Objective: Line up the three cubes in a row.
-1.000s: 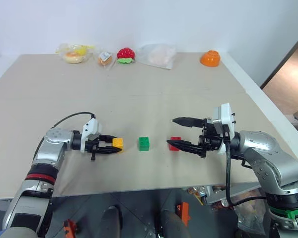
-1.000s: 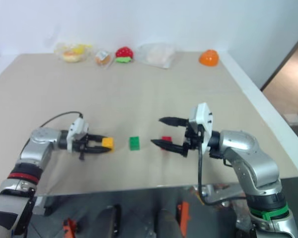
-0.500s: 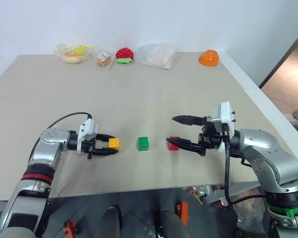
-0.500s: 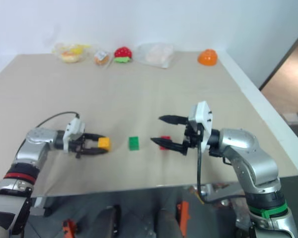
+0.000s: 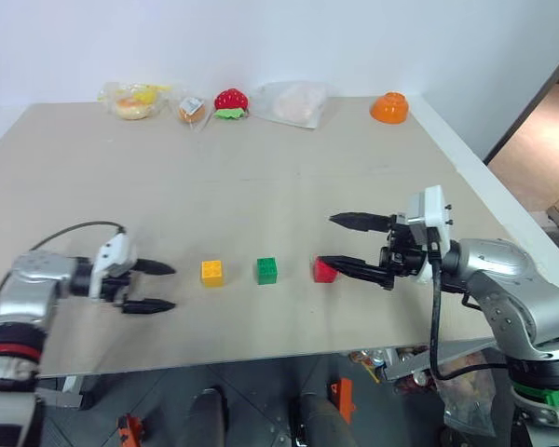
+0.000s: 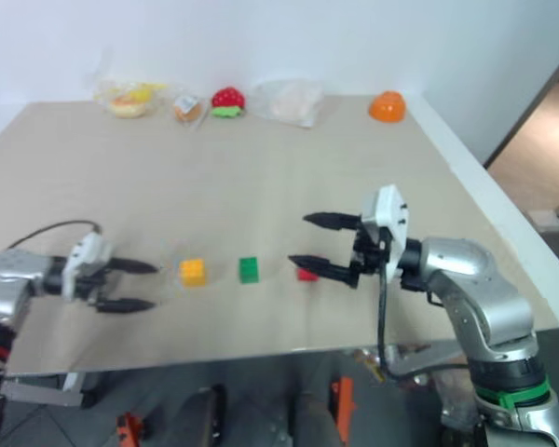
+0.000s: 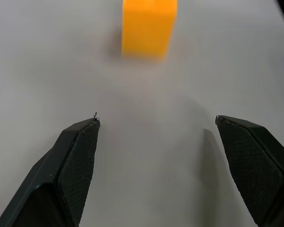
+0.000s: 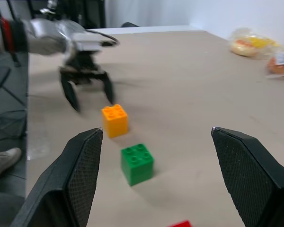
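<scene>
Three cubes sit in a row: one yellow cube [image 5: 211, 272], one green cube [image 5: 267, 270], one red cube [image 5: 324, 270]. The left gripper [image 5: 156, 287] and the right gripper [image 5: 341, 241] are both wide open and hold nothing.

three cubes [image 5: 266, 270], two end effectors [image 5: 154, 287], one orange bowl [image 5: 389, 108], one strawberry toy [image 5: 230, 101]

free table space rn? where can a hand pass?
Bare: the wide middle of the beige table, between the back-edge clutter and the row of yellow-orange studded cube, green studded cube and red studded cube. Crowded: that row and the bagged food at the back.
</scene>
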Robot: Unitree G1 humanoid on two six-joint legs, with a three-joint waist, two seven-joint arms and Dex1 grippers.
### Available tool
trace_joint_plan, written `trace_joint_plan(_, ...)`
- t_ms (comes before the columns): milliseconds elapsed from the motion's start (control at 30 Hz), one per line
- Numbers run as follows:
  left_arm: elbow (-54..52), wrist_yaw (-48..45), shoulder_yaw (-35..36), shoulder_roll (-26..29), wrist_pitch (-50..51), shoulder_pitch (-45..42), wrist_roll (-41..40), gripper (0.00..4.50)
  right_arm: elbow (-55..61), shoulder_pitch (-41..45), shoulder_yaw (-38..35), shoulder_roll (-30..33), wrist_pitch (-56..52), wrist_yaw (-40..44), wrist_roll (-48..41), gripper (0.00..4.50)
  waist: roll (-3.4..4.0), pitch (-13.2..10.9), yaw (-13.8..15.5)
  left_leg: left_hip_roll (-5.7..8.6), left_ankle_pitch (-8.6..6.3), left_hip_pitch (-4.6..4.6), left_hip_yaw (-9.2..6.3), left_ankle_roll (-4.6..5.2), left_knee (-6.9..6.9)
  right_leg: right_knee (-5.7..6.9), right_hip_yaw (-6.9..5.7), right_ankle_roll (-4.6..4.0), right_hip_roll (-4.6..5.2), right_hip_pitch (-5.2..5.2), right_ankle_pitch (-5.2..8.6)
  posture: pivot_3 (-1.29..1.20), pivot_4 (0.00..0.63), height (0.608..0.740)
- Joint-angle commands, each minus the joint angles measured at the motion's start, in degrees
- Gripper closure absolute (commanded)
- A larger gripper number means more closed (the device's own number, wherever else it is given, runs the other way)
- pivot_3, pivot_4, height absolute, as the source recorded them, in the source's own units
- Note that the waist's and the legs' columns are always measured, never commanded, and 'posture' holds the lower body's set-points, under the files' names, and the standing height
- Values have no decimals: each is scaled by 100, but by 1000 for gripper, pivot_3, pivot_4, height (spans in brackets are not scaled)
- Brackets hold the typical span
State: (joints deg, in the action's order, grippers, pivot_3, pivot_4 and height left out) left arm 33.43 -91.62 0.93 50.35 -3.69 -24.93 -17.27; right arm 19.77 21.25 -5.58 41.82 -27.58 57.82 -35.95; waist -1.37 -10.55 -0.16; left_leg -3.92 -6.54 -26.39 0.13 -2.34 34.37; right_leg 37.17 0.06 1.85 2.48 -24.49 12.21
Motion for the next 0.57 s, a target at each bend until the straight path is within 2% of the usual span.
trace_joint_plan(33, -40, 559, 572, 266, 599, 153, -192, 463, -86, -156, -379, 180, 47, -11, -17, 693, 1, -1, 23, 0, -2, 0, 3, -3, 0, 0, -2, 0, 5, -1, 0, 0, 150, 740)
trace_joint_plan(133, -560, 1461, 1127, 281, 1442, 419, -445, 463, -356, -695, -703, 335, 121, 18, 94, 693, -11, 6, 70, 1, -6, -2, 6, -10, 3, -4, -26, 4, 28, -17, 4, 0, 150, 740)
trace_joint_plan(300, -1918, 2308, 1640, 50, 2840, 892, -1077, 463, -766, -1430, -933, 406, 417, -35, 408, 693, -13, 8, 71, 7, -9, -4, 62, -10, 2, -8, -42, 19, 78, 9, 13, 0, 150, 740)
trace_joint_plan(433, -2394, 2916, 1960, -261, 3146, 1023, -1349, 463, -590, -1409, -981, 227, 381, -301, 291, 693, -12, 8, 40, 4, -10, 2, 74, -7, 2, -7, -41, 23, 73, 6, 12, 0, 150, 740)
trace_joint_plan(567, -2826, 3277, 1931, -420, 3438, 1180, -1438, 463, -497, -1333, -831, 141, 346, -392, 320, 693, -13, 8, 17, -3, -10, 10, 69, -6, 1, -6, -41, 22, 60, 7, 11, 0, 150, 740)
